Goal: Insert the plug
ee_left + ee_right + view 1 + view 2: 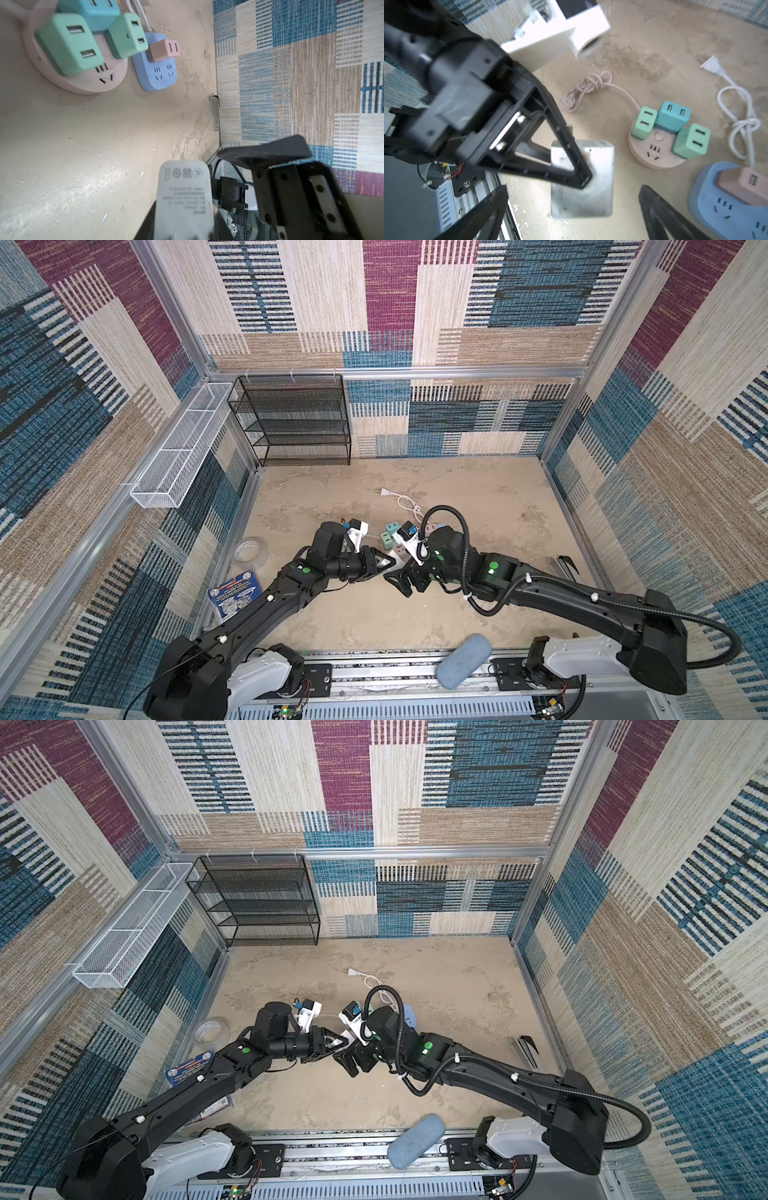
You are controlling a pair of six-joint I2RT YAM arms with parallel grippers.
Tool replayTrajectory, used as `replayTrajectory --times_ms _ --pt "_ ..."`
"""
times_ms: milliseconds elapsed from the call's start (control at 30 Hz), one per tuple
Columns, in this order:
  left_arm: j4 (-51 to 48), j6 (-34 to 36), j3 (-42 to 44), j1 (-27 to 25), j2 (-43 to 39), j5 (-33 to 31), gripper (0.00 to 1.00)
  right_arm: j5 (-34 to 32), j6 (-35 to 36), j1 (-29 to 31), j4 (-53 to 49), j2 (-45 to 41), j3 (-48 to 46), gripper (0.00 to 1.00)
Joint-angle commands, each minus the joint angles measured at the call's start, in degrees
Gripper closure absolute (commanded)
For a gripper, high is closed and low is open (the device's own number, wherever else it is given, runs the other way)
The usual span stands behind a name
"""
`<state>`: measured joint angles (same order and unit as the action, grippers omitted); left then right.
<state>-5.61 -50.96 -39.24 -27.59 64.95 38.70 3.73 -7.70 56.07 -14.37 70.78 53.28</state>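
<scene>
Plug (184,193) first: the left gripper (384,563) pinches this grey-white block by one end, above the surface (72,166), near the round socket (83,87) on the robot's side and apart from it. The right gripper (401,580) hangs just beside, jaws spread wide, holding nothing. On the round socket only one group of holes looks free, and three chargers (68,43) stand close around it. Just beside the round socket lies the blue socket (158,81) with a pink charger (164,51) in it; farther behind, a white cable (746,124).

I think the danger is the tight place. The plug is wide, so it may hit a charger before its pins reach the holes. The pinch is at one end only, so a push could turn the plug in the gripper. The round socket seems not fixed; it may slide away under pressure if nothing holds it. Where the pins face, I cannot tell.
</scene>
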Motion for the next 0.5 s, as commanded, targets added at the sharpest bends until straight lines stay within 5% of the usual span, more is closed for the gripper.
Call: replayTrajectory --times_ms 0,200,467 --pt "-3.23 -1.79 -3.19 3.48 1.60 6.11 1.00 -5.93 0.40 0.09 5.79 -4.47 -1.40 0.00" --pt "-3.87 -13.86 -9.08 9.82 6.80 20.91 1.00 -17.46 8.55 1.23 5.19 -9.92 -2.62 0.00" --pt "-4.13 -20.78 -11.58 9.93 6.69 29.54 1.00 -46.20 30.08 19.44 8.94 -6.62 -2.16 0.00"
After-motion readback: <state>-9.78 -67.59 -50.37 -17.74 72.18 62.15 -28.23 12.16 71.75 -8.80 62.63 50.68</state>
